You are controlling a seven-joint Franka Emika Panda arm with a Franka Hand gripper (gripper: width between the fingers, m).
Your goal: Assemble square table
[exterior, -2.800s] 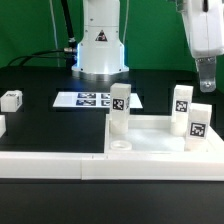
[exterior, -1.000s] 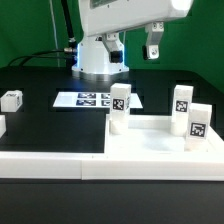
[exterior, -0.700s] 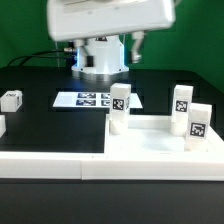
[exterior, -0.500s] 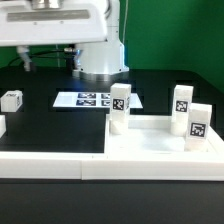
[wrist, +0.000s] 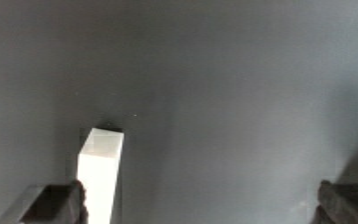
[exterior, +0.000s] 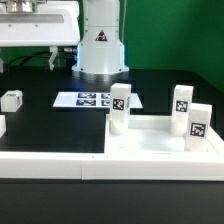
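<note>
Square table slab (exterior: 160,140) sat well off from the fingers in the exterior view, three legs standing on it, the fourth leg (exterior: 12,99) loose on the tabletop (exterior: 60,130). Wrist view: fingers (wrist: 229,200) spread open, empty, a leg end (wrist: 105,160) beside one; my guess, grabbing it came next.

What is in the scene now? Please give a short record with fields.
slab: white, near the front
legs upright on slab: three
loose leg: on the table, at the exterior view's left
marker board: behind the slab
gripper: open, over bare table, holding nothing
</note>
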